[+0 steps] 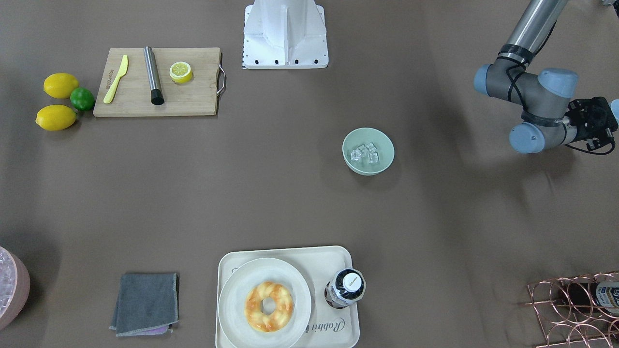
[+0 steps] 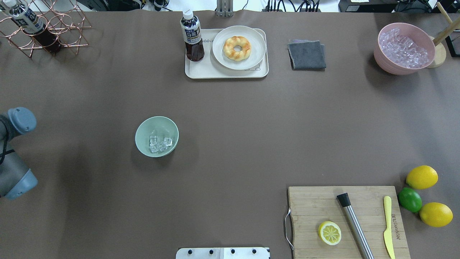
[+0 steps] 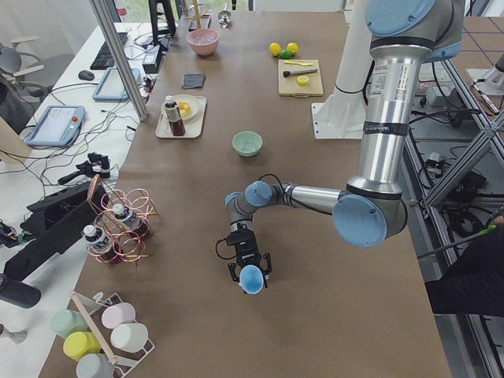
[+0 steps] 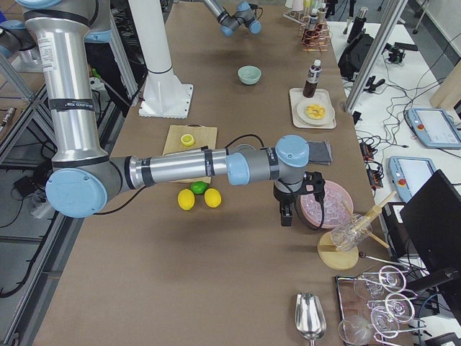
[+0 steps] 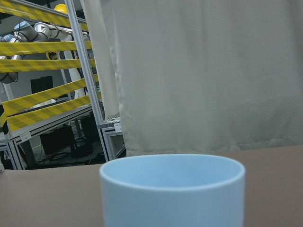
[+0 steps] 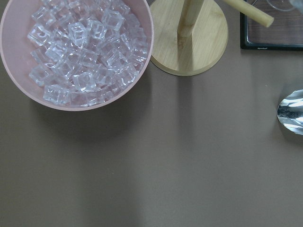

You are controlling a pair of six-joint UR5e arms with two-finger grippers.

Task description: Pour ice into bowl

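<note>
Lettering reading "Rabbi" ran along one edge of the cream rectangular tray (image 1: 352, 316), which carried a white round plate (image 1: 232, 309) with a glazed ring doughnut (image 1: 269, 306) and a plastic bottle of dark drink (image 2: 192, 39). The bottle's label was too small to read. A small mark on the bamboo cutting board (image 1: 193, 99) was also too small to read. On that board lay a yellow plastic knife (image 1: 116, 79), a steel cylinder with a black end (image 1: 153, 75) and a lemon half (image 1: 181, 72). Two whole lemons (image 1: 61, 85) and a green lime (image 1: 82, 98) sat just beside it.

The small clear ice cubes (image 2: 160, 143) lay inside the pale mint-green round bowl (image 2: 143, 126), which stood upright on the brown table (image 2: 251, 144), well apart from tray and board.

The left pincer (image 3: 251, 276) was closed around a light blue cup (image 5: 173, 189), well apart from the bowl, towards the end of the table with the copper wire rack (image 2: 72, 32).

The right pincer (image 4: 287, 216) pointed down beside the larger pink bowl of ice (image 2: 395, 68), near a round wooden stand (image 6: 194, 52). It was fully open.

A folded grey cloth (image 1: 146, 303) lay beside the tray.
</note>
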